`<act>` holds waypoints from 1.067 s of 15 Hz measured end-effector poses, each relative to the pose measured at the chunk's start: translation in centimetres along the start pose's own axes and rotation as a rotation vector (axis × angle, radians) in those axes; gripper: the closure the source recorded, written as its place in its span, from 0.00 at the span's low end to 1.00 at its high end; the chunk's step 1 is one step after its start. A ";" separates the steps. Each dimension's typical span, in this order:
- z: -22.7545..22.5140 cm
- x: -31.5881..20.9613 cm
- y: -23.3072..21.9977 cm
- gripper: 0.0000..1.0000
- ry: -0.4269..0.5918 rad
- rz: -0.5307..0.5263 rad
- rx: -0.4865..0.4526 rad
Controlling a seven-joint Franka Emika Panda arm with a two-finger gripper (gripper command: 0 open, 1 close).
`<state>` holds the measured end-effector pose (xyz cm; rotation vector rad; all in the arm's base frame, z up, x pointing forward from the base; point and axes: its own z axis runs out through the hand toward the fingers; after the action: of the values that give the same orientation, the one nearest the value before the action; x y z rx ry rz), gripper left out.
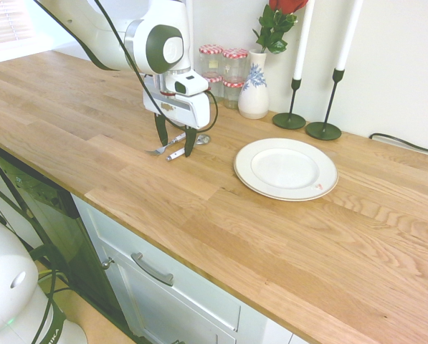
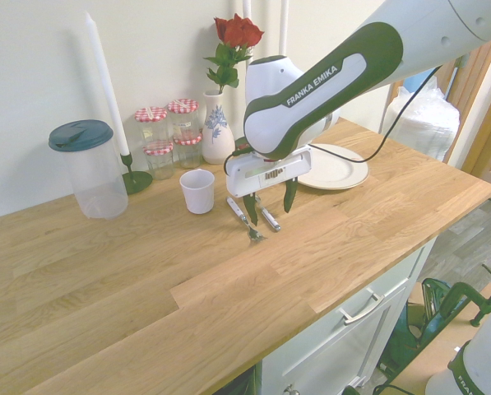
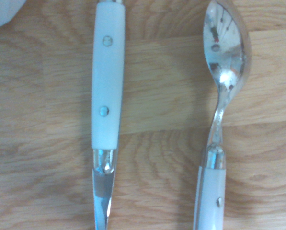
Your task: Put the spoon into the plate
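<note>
A long oak-plank worktop (image 1: 285, 244), grain running lengthwise, carries a round cream plate (image 1: 286, 169) with a broad flat rim. Well apart from it, the white arm's gripper (image 1: 175, 141) hangs with dark fingers spread wide and empty above two pale-handled pieces lying side by side: a fork (image 3: 106, 96) and the slim polished spoon (image 3: 225, 52), its rounded bowl mirror-bright.

Bright, washed-out daylight; soft shadows on the worktop (image 1: 199, 236). Wrist view soft; glare on the spoon (image 3: 225, 52) bowl. Exterior edges bend.
</note>
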<state>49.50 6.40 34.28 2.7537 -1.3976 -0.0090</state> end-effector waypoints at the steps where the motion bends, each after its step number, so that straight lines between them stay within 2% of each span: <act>1: 0.2 0.3 0.1 0.00 -0.002 0.007 -0.001; 3: 0.5 1.0 0.3 0.00 -0.006 0.021 -0.004; 4: 0.7 1.2 0.4 1.00 -0.007 0.027 -0.005; 16: 1.2 1.8 0.2 1.00 -0.006 0.045 0.003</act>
<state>50.37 4.82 33.12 2.7258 -1.4622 -0.0137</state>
